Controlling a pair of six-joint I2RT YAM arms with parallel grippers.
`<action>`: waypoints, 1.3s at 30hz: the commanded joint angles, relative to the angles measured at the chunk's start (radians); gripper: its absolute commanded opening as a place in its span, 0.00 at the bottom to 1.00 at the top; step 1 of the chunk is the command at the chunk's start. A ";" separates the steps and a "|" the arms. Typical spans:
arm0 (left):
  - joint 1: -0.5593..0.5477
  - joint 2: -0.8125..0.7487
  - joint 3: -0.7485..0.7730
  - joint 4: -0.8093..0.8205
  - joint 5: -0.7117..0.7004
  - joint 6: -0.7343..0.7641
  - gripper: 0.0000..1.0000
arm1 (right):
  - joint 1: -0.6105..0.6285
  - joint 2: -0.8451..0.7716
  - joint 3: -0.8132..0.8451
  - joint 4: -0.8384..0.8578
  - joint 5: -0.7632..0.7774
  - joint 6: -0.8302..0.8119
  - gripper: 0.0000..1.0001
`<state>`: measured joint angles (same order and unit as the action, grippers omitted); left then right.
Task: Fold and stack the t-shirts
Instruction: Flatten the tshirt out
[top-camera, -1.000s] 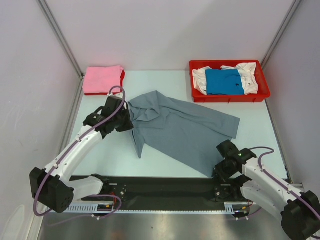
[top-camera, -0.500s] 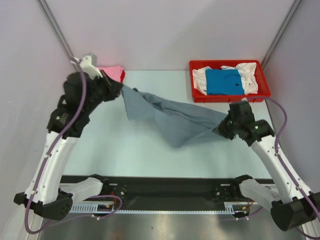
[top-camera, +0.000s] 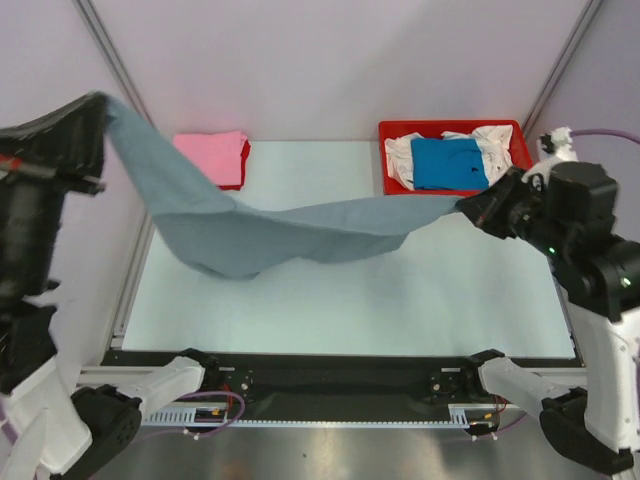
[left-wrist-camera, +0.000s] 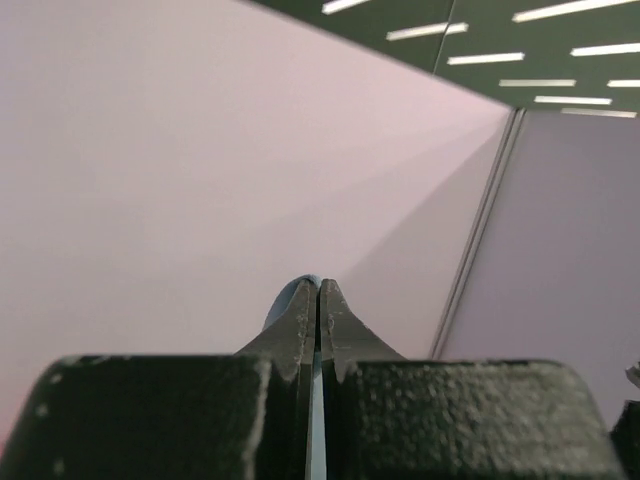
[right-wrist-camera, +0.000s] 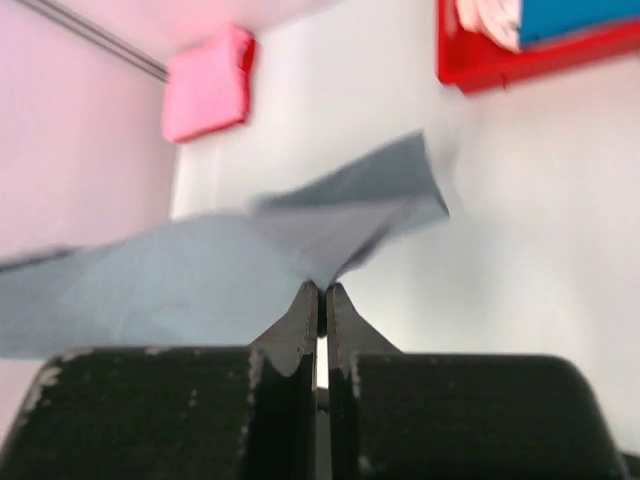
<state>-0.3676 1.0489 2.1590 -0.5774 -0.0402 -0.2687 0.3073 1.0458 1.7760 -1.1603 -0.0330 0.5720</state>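
The slate grey t-shirt (top-camera: 290, 233) hangs stretched in the air between both arms, sagging in the middle above the table. My left gripper (top-camera: 100, 103) is raised high at the far left and shut on one end of it; in the left wrist view (left-wrist-camera: 319, 286) only a sliver of grey cloth (left-wrist-camera: 290, 296) peeks past the tips. My right gripper (top-camera: 470, 207) is shut on the other end, and the grey cloth (right-wrist-camera: 200, 280) fans out from its closed tips (right-wrist-camera: 321, 288). A folded pink t-shirt (top-camera: 212, 157) lies on a red one at the back left.
A red plastic tray (top-camera: 458, 192) at the back right holds a bright blue shirt (top-camera: 449, 163) and a white shirt (top-camera: 497, 148). The pale table (top-camera: 400, 300) lies under the hanging shirt. Pink-grey walls close in the left and right sides.
Both arms have lifted the grey t-shirt off the table and pulled it apart. The left arm rose far up and left; the right arm swung up and right.
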 joint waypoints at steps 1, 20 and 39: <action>0.009 -0.073 0.076 0.077 0.014 0.097 0.00 | -0.002 -0.055 0.091 -0.069 -0.080 -0.041 0.00; 0.001 0.055 0.105 0.166 -0.122 0.189 0.00 | -0.002 0.078 0.289 0.060 -0.126 -0.055 0.00; -0.060 -0.289 0.121 0.131 -0.217 0.336 0.00 | -0.010 -0.130 0.298 0.175 -0.501 -0.035 0.00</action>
<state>-0.4198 0.7425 2.2898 -0.4736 -0.2420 0.0181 0.3050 0.9394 2.0689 -1.0927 -0.4335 0.5011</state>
